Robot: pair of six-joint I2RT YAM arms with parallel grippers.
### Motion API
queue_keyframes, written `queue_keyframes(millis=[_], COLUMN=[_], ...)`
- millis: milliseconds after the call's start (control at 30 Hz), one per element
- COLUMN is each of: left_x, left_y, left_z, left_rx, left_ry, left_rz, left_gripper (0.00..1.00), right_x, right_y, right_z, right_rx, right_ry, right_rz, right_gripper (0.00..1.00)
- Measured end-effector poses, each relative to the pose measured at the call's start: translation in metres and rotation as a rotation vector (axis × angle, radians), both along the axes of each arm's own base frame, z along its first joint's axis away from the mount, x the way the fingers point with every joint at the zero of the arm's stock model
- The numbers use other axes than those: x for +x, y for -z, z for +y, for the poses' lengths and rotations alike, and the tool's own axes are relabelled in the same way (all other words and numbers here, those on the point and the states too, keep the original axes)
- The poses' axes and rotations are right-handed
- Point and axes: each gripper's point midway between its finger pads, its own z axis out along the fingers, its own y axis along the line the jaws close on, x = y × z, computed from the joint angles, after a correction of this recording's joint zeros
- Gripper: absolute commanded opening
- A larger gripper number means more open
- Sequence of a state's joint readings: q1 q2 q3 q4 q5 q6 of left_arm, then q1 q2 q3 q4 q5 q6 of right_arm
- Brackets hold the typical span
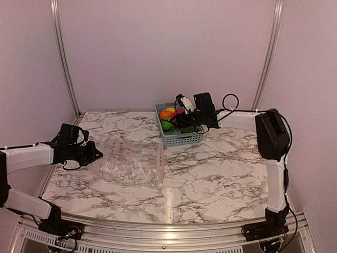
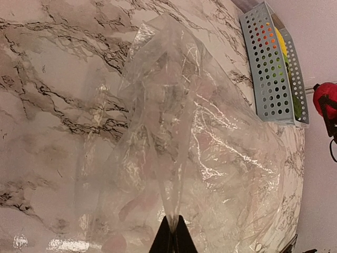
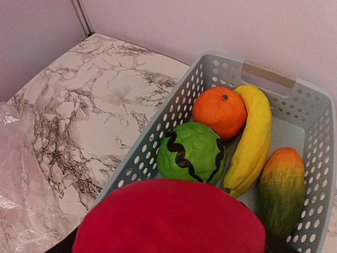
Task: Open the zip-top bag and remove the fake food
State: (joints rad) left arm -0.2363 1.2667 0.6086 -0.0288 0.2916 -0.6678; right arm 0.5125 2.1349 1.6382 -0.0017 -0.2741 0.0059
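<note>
The clear crinkly zip-top bag [image 1: 131, 161] lies crumpled on the marble table [image 1: 221, 174], its whitish zip strip [image 1: 160, 166] on its right edge. My left gripper [image 2: 172, 232] is shut on a pinched fold of the bag [image 2: 200, 147]. My right gripper [image 1: 181, 117] hangs over the light blue basket [image 1: 181, 138], holding a red round fruit [image 3: 168, 221]. In the basket [image 3: 152, 153] lie an orange ball [image 3: 218, 112], a striped green watermelon ball [image 3: 190, 153], a yellow banana [image 3: 253, 142] and a green-orange fruit [image 3: 281, 192]. No food shows inside the bag.
The basket stands at the back of the table near the rear wall. Metal frame posts [image 1: 63, 52] rise at the back corners. A black cable [image 1: 230, 103] loops behind the right arm. A corner of the bag [image 3: 21, 184] reaches toward the basket.
</note>
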Motion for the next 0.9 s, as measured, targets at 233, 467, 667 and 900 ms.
queue_keyframes(millis=[233,467,667,900], left_x=[-0.001,0.002,0.003,0.004], left_y=[0.003,0.004,0.009,0.025], left_z=[-0.002,-0.006,-0.007,-0.005], left_rx=[-0.006,-0.021,-0.021,0.018], left_ry=[0.013,0.025,0.030,0.046], left_rz=[0.011,0.005,0.016,0.044], left_gripper=[0.00,0.00,0.07,0.20], right_x=[0.020,0.018,0.011,-0.018], right_y=[0.039,0.038,0.004,-0.039], right_z=[-0.006,-0.010,-0.011,-0.021], right_rx=[-0.049,-0.052,-0.036,-0.003], right_ry=[0.032,0.029,0.009,-0.017], right_rz=[0.072,0.081,0.038,-0.006], right_gripper=[0.84,0.99,0.98,0.99])
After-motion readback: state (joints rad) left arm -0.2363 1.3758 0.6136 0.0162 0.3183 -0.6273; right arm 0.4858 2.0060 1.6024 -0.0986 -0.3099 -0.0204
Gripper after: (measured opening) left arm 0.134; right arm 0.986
